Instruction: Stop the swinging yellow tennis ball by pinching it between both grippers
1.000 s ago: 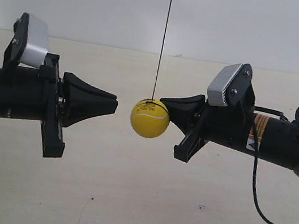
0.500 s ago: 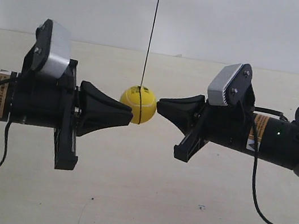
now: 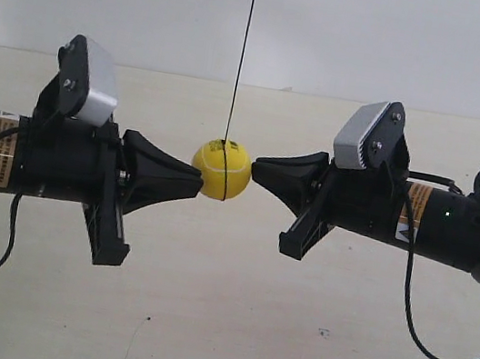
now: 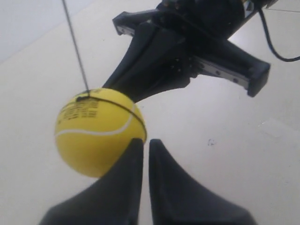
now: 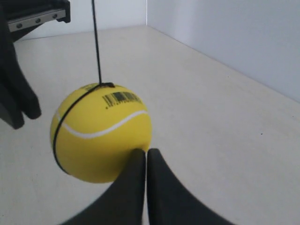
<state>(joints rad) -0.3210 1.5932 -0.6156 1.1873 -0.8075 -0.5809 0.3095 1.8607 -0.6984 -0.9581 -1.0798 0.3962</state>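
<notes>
Between the 2 pointed tips, the yellow tennis ball (image 3: 221,169) hangs on its string (image 3: 243,51) above the table (image 3: 213,341). The left gripper (image 4: 146,143) and right gripper (image 5: 145,153) have their jaws together and appear to touch opposite sides. The ball is likely light, fuzzy and springy, so press at mid-height. Only the string runs near.

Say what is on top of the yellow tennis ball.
A thin dark string joins the top of the yellow tennis ball, beside a barcode label; its fastening is unclear.
</notes>
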